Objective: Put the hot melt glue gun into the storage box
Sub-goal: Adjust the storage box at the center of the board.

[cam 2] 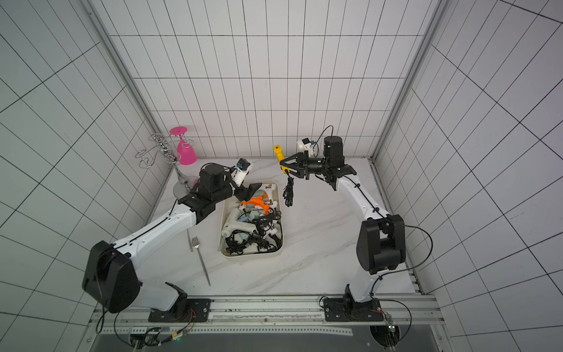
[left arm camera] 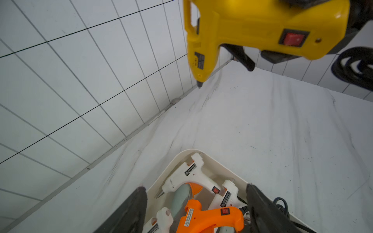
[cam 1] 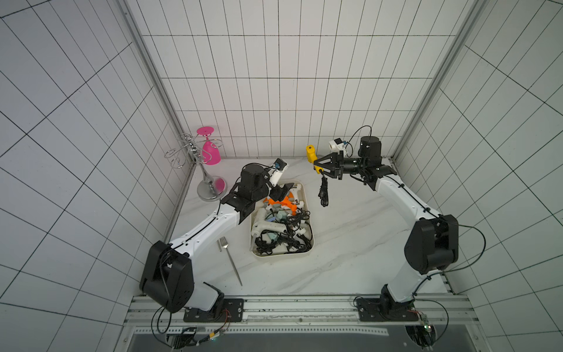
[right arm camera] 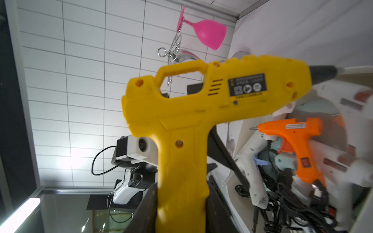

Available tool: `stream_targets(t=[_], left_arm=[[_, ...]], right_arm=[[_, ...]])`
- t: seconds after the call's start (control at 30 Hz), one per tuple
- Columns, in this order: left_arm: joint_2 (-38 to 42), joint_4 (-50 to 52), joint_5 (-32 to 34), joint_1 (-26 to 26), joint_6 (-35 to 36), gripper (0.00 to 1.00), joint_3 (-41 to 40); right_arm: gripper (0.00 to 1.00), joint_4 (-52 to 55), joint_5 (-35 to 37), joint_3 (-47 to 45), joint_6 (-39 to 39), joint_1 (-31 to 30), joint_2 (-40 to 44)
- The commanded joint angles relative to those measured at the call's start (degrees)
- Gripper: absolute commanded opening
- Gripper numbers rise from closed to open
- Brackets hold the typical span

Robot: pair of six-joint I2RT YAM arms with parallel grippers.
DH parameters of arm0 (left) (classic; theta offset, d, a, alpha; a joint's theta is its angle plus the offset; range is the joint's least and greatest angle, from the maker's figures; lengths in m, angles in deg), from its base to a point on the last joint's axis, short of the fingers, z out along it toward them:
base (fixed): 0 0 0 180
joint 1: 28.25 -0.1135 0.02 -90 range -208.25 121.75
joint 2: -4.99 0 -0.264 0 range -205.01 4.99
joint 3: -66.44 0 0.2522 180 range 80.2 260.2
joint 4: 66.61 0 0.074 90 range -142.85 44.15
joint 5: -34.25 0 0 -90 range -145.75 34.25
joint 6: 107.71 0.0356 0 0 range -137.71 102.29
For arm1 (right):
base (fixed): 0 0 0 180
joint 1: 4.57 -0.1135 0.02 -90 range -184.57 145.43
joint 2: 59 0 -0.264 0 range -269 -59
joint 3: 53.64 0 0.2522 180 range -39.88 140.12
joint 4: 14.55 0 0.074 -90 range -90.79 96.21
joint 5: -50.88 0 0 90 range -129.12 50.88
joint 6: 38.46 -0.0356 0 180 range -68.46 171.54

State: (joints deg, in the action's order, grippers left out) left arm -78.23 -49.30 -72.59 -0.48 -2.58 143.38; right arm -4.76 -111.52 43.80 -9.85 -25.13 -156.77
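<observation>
White tiled walls enclose a marbled surface [cam 1: 350, 243]. Nearest the arm bases, a fork [cam 1: 230, 259] lies on the surface just left of the storage box [cam 1: 281, 255]. The storage box holds several white glue guns [cam 1: 265, 225], an orange glue gun [cam 1: 281, 203] and tangled black cords [cam 1: 274, 243]. The left end effector [cam 1: 283, 191] hangs over the far end of the box, jaws wide apart with nothing between them. Beyond the box's far right corner, outside the box and above the surface, the right end effector [cam 1: 317, 167] is clamped on the handle of the yellow hot melt glue gun [cam 1: 310, 154]. The gun's body projects past the fingertips, and its bundled cord [cam 1: 323, 192] hangs below the handle. The gun is to the right of the left end effector and does not touch it. In the far left corner, a pink glass [cam 1: 210, 149] hangs inverted on a chrome rack [cam 1: 210, 189].
</observation>
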Motion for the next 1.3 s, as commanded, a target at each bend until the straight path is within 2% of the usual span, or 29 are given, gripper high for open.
stream_targets(t=[0.0, 0.17, 0.43, 0.53, 0.77, 0.83, 0.97, 1.07, 1.13, 1.2, 1.27], left_arm=[[-1.54, -4.71, -6.35, 0.95, 1.80, 0.78, 0.26], [-2.56, -8.74, -6.20, 1.13, -0.81, 0.78, 1.14], [-2.65, -11.40, 6.73, 1.18, 2.23, 0.76, 0.35], [-2.13, -15.80, 11.37, 1.17, 2.84, 0.76, -2.16], [-2.30, -19.65, 11.70, 1.15, 5.23, 0.73, -3.52], [-2.19, -19.84, 9.75, 1.16, 5.42, 0.67, -3.49], [-1.10, -17.52, 4.72, 1.52, 6.21, 0.42, -3.41], [0.12, -14.60, 4.01, 1.81, 5.56, 0.25, -3.41], [1.52, -11.65, 4.38, 2.25, 5.56, 0.18, -3.41], [3.64, -6.51, 5.37, 2.68, 5.24, 0.13, -3.11], [5.67, 0.17, 7.87, 3.32, 4.34, 0.11, -2.53]], right_arm=[[0.23, -12.38, -5.73, -2.65, -8.94, -4.43, 1.89], [0.22, -13.85, -6.41, -4.26, -9.72, -8.28, 2.09], [0.22, -14.26, -6.73, -5.87, -10.31, -10.17, 2.40], [0.22, -14.39, -7.01, -6.66, -10.19, -10.45, 2.67], [0.21, -14.66, -8.45, -7.65, -9.98, -10.66, 2.71], [0.21, -14.63, -8.96, -7.81, -9.75, -10.73, 2.77], [0.22, -14.75, -9.75, -8.21, -9.16, -10.78, 2.63], [0.26, -14.67, -10.21, -8.79, -8.55, -10.81, 2.50], [0.37, -14.27, -10.27, -9.54, -7.50, -10.67, 2.69], [0.55, -13.69, -9.86, -10.56, -5.89, -9.62, 3.17], [0.65, -11.12, -8.87, -11.49, -3.15, -7.23, 4.19]])
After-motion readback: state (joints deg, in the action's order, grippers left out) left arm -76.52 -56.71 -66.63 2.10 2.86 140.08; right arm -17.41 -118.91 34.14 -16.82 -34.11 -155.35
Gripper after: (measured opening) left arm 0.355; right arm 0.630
